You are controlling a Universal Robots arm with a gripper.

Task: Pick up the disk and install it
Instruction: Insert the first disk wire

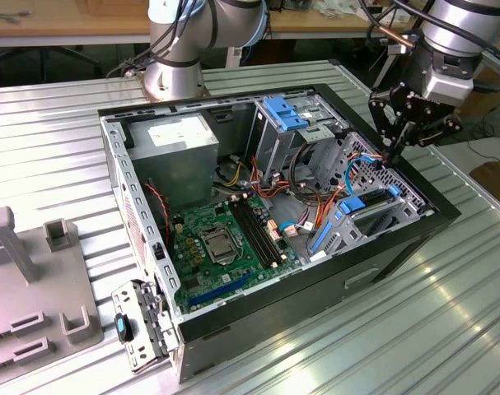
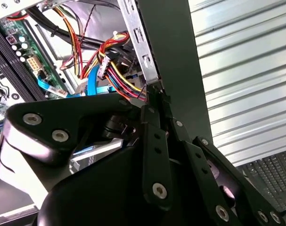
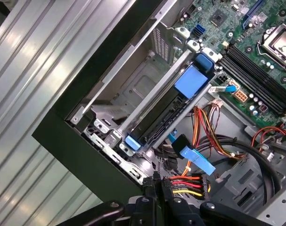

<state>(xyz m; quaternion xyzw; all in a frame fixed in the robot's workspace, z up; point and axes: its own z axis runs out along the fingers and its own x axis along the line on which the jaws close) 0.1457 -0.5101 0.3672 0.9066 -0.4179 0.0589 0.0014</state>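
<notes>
1. An open computer case (image 1: 431,216) is lying on its side on a ribbed metal table (image 1: 447,329), and everything else is sitting in or around that case.
2. The gripper (image 1: 395,151) is hanging over the case's far corner on the exterior view's right, with its fingers (image 2: 154,113) closed on a bundle of coloured power wires, and their tips are hovering just beside the case's metal wall.
3. The disk (image 3: 154,121) is sitting inside the case in its drive bay next to that same corner; in the first wrist view its dark body is showing between grey rails with blue carrier ends, just beside the gripper's tips.
4. A green motherboard (image 1: 221,243) is occupying the case floor, well apart from the gripper.
5. A paler blue latch piece (image 1: 284,111) is resting on the upper drive cage at the case's far side.
</notes>
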